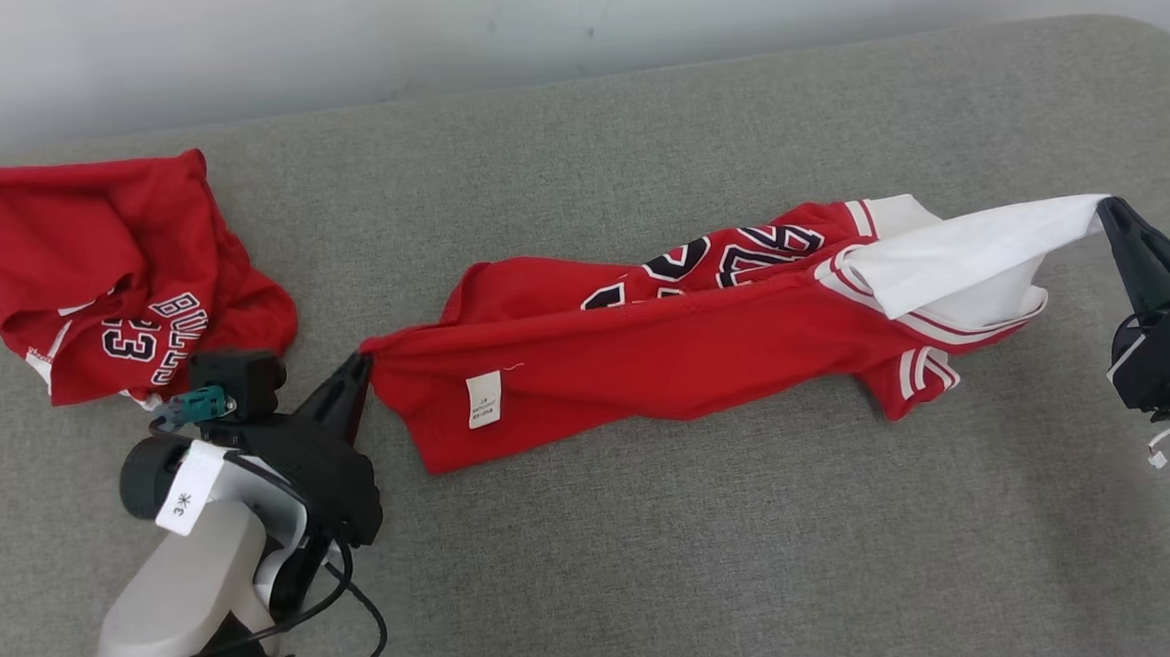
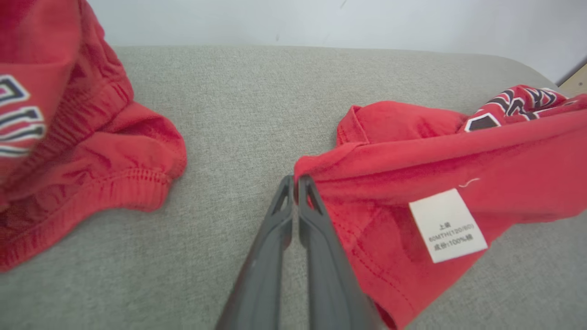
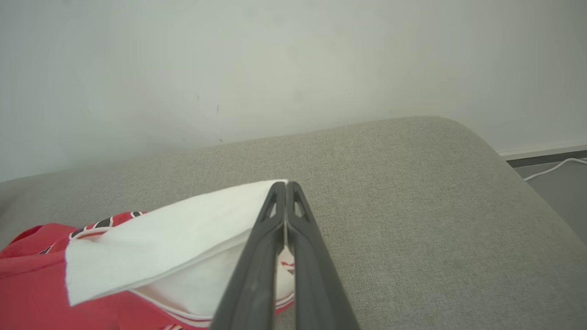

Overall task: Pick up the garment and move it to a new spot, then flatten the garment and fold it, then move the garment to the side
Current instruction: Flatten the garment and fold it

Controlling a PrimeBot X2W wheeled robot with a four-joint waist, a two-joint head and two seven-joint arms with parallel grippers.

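Garment [image 1: 667,364] bears a white label [image 2: 447,225] reading "60MTH(120/60)" and "100%".

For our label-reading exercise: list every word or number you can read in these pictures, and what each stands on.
"BULL" and "23": crumpled red cloth garment.
"60MTH(120/60)" and "100%", beside Chinese characters: white rectangular care label on stretched red-and-white jersey.
"3" plus a mark: white paper sticker on pale left forearm.
Jersey's black chest digits: folded, unreadable.

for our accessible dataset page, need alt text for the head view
A red basketball jersey is stretched across a grey cushion, the left gripper shut on its red hem corner and the right gripper shut on its white end. A crumpled red garment lies at far left.
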